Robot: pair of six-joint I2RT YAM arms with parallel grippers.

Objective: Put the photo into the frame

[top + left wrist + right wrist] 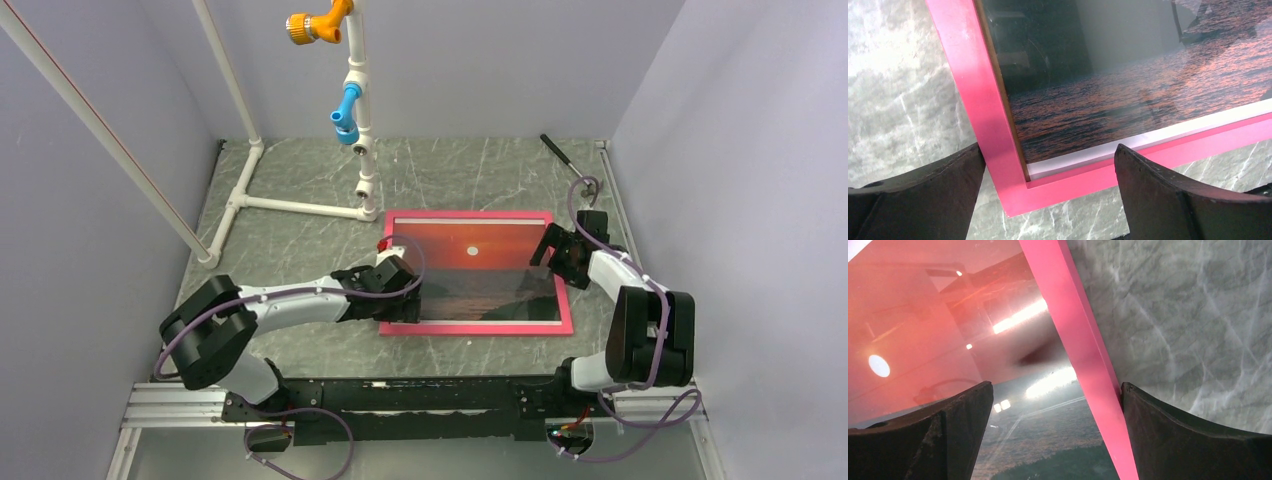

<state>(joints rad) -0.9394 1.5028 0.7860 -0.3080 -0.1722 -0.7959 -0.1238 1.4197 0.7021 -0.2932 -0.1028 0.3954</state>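
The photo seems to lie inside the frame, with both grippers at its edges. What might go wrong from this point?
1. The open left gripper straddles the near-left corner of the frame; a sideways move could drag it across the table.
2. One finger of the open right gripper hangs over the glossy photo; dipping down may scratch it.
3. The white pipe stand sits close to the frame's far-left corner; a push that way may hit it.

Left claw (1049, 150) spread wide astride frame (973, 100) corner, photo (1123, 95) inside
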